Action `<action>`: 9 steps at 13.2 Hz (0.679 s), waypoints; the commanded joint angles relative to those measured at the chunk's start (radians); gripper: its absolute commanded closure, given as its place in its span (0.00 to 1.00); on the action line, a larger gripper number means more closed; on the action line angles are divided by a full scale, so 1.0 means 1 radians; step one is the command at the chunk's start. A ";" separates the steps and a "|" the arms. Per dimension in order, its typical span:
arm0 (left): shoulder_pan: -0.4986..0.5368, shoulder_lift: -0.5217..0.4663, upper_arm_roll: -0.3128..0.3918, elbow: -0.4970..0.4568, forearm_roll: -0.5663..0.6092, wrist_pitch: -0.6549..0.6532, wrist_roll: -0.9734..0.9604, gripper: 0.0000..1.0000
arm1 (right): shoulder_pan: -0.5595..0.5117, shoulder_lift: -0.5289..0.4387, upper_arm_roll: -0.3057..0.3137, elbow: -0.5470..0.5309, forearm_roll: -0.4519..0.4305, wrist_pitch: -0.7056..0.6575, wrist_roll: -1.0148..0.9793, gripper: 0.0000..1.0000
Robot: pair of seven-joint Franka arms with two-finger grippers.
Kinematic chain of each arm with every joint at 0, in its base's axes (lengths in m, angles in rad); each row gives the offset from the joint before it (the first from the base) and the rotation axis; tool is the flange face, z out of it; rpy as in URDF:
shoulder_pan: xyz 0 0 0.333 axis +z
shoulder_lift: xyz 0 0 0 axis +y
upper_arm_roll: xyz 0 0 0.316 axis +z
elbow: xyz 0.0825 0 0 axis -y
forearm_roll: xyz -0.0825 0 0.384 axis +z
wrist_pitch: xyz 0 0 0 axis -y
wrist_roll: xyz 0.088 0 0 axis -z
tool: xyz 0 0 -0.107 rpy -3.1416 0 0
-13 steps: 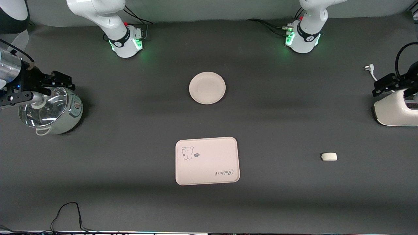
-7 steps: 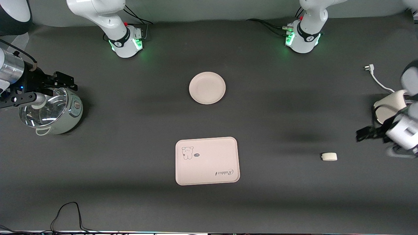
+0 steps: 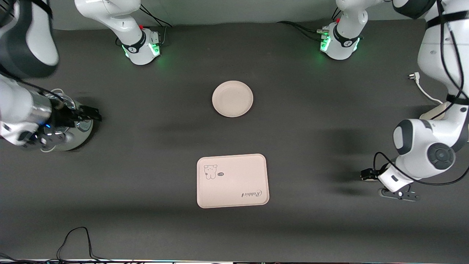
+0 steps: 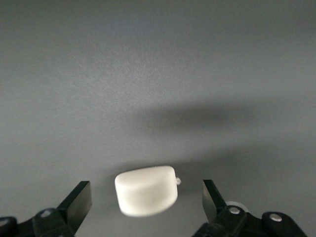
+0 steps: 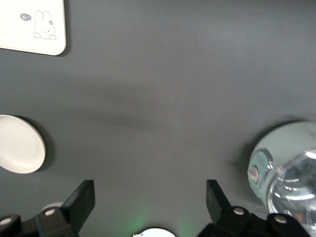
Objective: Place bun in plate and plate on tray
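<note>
Left wrist view shows the bun (image 4: pixel 146 191) lying on the dark desk (image 4: pixel 158 74) between the left gripper's (image 4: pixel 146 207) spread jaws, a gap on each side of it, neither finger touching. A tiny pale crumb-like speck sits against one upper corner of the bun. From the front, the left gripper (image 3: pixel 370 175) hangs low over the desk toward the left arm's end, and the bun itself is hidden under the arm's wrist there.

Right wrist view shows the right gripper (image 5: pixel 150 202) with its jaws wide apart and nothing between them. Past one finger is a glass-lidded cooker (image 5: pixel 286 168); past the other, part of the plate (image 5: pixel 19 144), and farther out a corner of the tray (image 5: pixel 34 27) with its little drawing. From the front, the right gripper (image 3: pixel 86 114) hovers over the cooker (image 3: pixel 78 134) at the right arm's end of the desk.

The plate (image 3: pixel 232 98) lies bare on the desk, and the tray (image 3: pixel 232 180) lies nearer the front camera than it, well apart from it. Both are well clear of either set of jaws.
</note>
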 commanded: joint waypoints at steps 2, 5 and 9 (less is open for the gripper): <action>-0.001 0.005 0.011 -0.001 0.026 0.001 -0.029 0.00 | 0.060 0.316 -0.002 0.268 0.023 -0.019 0.021 0.00; 0.011 0.008 0.011 -0.031 0.026 0.012 -0.032 0.00 | 0.066 0.387 -0.002 0.311 0.090 0.010 0.020 0.00; 0.013 0.008 0.011 -0.038 0.024 0.020 -0.050 0.59 | 0.138 0.429 -0.003 0.312 0.083 0.085 0.061 0.00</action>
